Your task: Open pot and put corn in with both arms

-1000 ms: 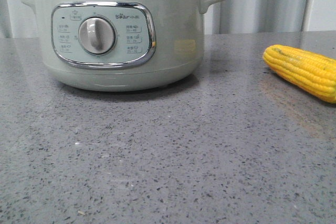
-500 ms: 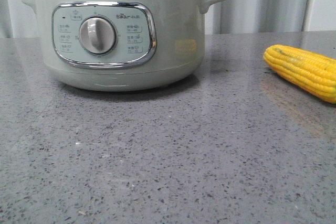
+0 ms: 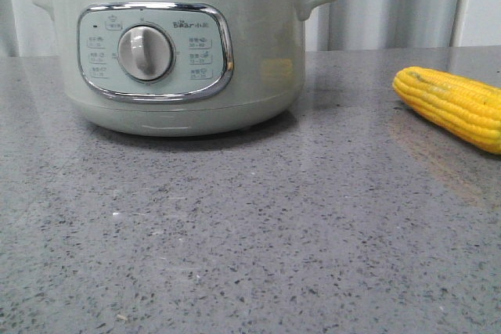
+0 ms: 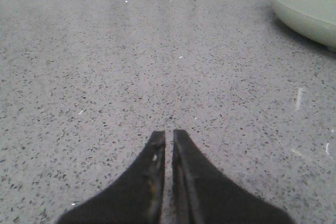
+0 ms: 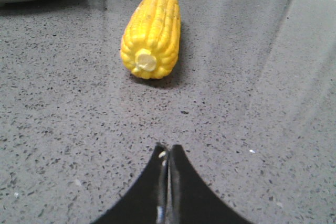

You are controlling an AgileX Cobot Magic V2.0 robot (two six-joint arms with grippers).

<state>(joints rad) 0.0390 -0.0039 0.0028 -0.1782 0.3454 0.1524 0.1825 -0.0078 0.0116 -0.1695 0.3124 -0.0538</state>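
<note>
A: Items on the counter [image 3: 258,256]?
B: The pot [image 3: 176,48] is listed upper left, lid on; the corn [image 3: 454,105] is logged at the right edge, well apart.
A: Grippers?
B: Left gripper [image 4: 169,136] and right gripper [image 5: 168,150] are recorded clenched, nothing held.

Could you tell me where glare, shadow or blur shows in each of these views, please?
Front view: soft shadow under the pot, a faint yellow reflection on its wall, and a sheen on the counter beside the corn. Left wrist view: washed-out and hazy toward the far counter; the left end effector is dark. Right wrist view: pale light streaks cross the counter; the right end effector is blurred.
</note>
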